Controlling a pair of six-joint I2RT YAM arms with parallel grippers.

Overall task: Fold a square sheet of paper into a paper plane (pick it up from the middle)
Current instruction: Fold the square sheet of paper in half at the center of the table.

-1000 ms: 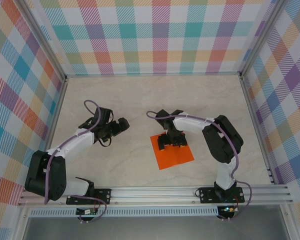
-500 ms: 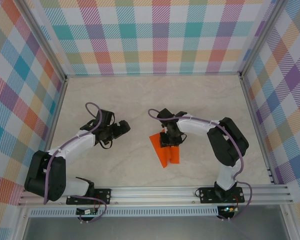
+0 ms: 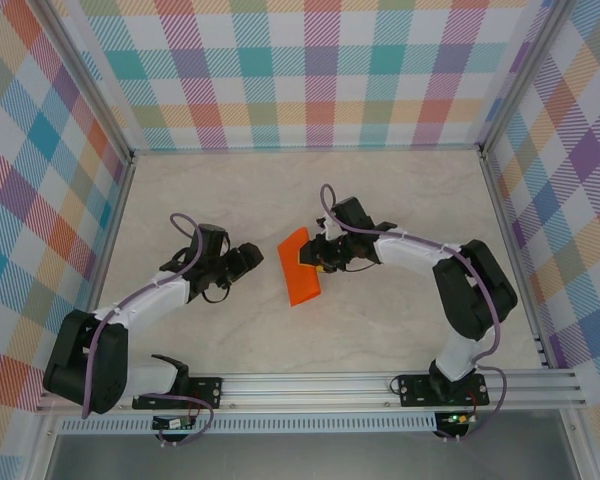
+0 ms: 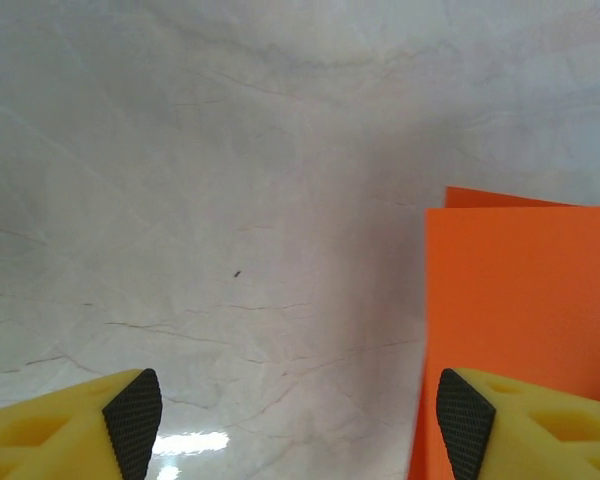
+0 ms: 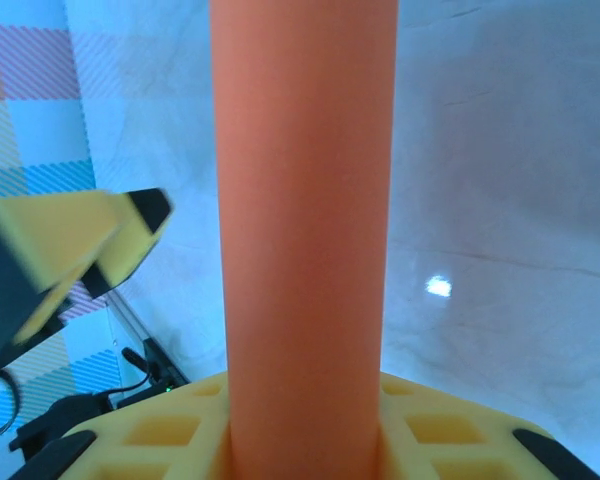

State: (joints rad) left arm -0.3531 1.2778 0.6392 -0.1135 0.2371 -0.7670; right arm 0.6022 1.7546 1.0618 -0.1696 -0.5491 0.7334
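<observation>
The right end effector (image 3: 320, 263) is pinching the square sheet of paper (image 3: 300, 270) just left of centre in the top view, its jaws drawn in close on the sheet's bent middle. In the right wrist view this end effector (image 5: 305, 435) is sitting at the bottom edge. The paper (image 5: 305, 200) is rising from between its yellow fingers (image 5: 160, 430) as a curved orange band running to the top of the frame, so it is being held doubled over, not flat. From above, the sheet is showing as a narrow slanted orange shape over the table (image 3: 220, 190); whether its lower end is touching the table I cannot tell.

The left end effector (image 3: 248, 258) is pointing at the sheet from the left, near it, its jaws standing wide apart and gripping nothing. In the left wrist view this end effector (image 4: 300, 420) is showing yellow fingers with black pads (image 4: 133, 420) in the bottom corners. The orange paper (image 4: 525, 290) is occupying the lower right with two layered edges visible, just behind the right-hand finger; contact there is unclear. The pale marbled table (image 4: 230, 150) is stretching away beyond.
</observation>
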